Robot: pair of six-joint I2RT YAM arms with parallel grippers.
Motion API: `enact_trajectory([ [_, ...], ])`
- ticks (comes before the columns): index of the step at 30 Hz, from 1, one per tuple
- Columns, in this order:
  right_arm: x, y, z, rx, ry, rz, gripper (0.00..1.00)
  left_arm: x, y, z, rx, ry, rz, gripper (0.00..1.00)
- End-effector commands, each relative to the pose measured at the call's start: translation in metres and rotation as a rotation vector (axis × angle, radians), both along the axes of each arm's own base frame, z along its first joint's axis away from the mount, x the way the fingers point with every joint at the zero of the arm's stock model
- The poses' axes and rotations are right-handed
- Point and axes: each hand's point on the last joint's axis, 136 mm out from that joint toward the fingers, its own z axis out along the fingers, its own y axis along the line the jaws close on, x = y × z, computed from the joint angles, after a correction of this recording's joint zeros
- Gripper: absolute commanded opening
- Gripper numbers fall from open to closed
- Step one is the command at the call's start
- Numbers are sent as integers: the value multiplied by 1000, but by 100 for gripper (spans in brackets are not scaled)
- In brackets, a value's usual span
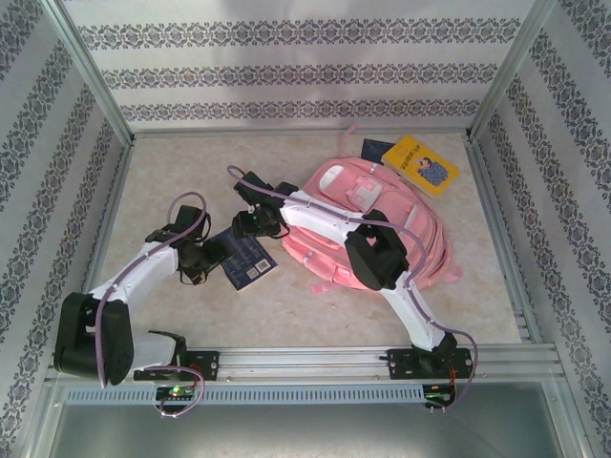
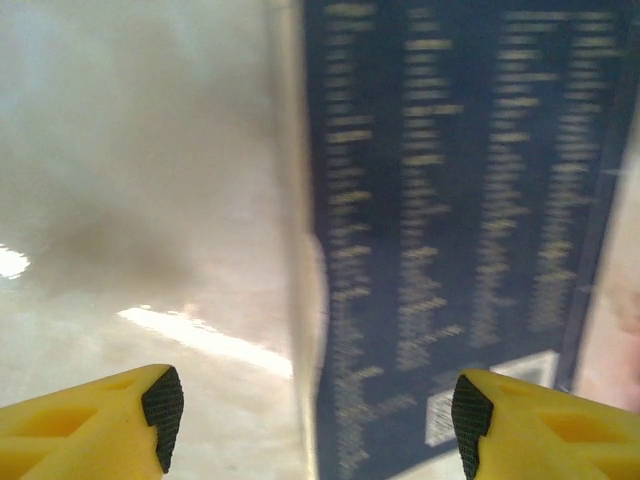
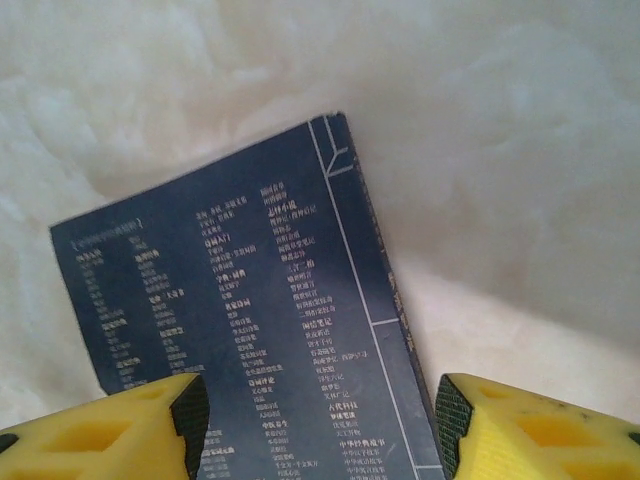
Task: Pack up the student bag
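Note:
The student bag [image 1: 396, 200], a big pink backpack with white-trimmed pockets, lies flat at the middle right of the table. A dark blue book [image 1: 250, 260] with white print lies on the table just left of it. My left gripper [image 1: 212, 256] is low at the book's left edge. Its yellow fingers stand open [image 2: 312, 410], and the book [image 2: 450, 200] looks blurred with its edge between them. My right gripper [image 1: 250, 227] hovers at the book's far end. It is open [image 3: 320, 415] above the cover [image 3: 240, 300], holding nothing.
A yellow book [image 1: 420, 164] and another dark book [image 1: 377, 150] lie behind the bag at the back right. Patterned walls with metal posts enclose the table [image 1: 172, 181]. The right arm [image 1: 325, 224] reaches across the bag's left side.

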Motion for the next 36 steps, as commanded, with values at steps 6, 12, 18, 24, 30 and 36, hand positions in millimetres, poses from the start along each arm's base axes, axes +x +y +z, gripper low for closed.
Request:
enact_trajectory([
  [6, -14, -4, -31, -59, 57, 60, 67, 19, -1, -28, -92, -6, 116, 69],
  [12, -29, 9, -39, 29, 127, 109, 64, 17, -4, -46, -109, 40, 121, 66],
  [18, -46, 24, -39, 103, 190, 167, 59, 19, -7, -53, -120, 57, 105, 62],
  [24, -59, 39, -3, 291, 268, 223, 56, 17, -11, -61, -139, 74, 92, 50],
  [30, -72, 50, 38, 514, 360, 271, 51, 14, -12, -62, -142, 71, 78, 42],
  [36, -83, 55, 37, 597, 434, 288, 47, 17, -20, -58, -187, 41, 58, 36],
])
